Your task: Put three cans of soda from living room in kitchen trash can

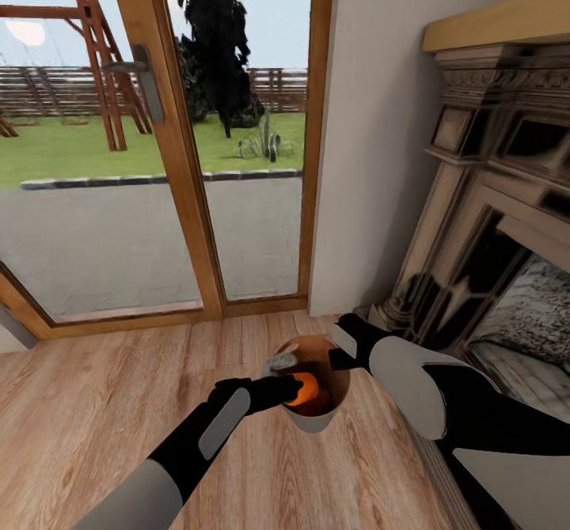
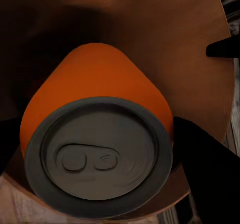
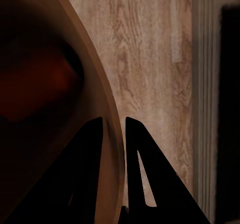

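On a warm wood floor (image 1: 103, 403) by glass doors, the right gripper (image 3: 114, 134) is pinching the brown tapered bin's rim (image 1: 342, 372), lower centre, while the left gripper (image 1: 293, 390) is clasping an orange soda can (image 2: 100, 134) inside it.

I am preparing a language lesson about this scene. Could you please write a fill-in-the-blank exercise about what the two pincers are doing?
1. The left pincer holds a soda can whose body is coloured ____.
2. The right pincer is closed on the ____ of the bin.
3. The floor under the bin is made of ____.
4. To the robot's right stands an ornate ____.

Missing words: orange; rim; wood; fireplace
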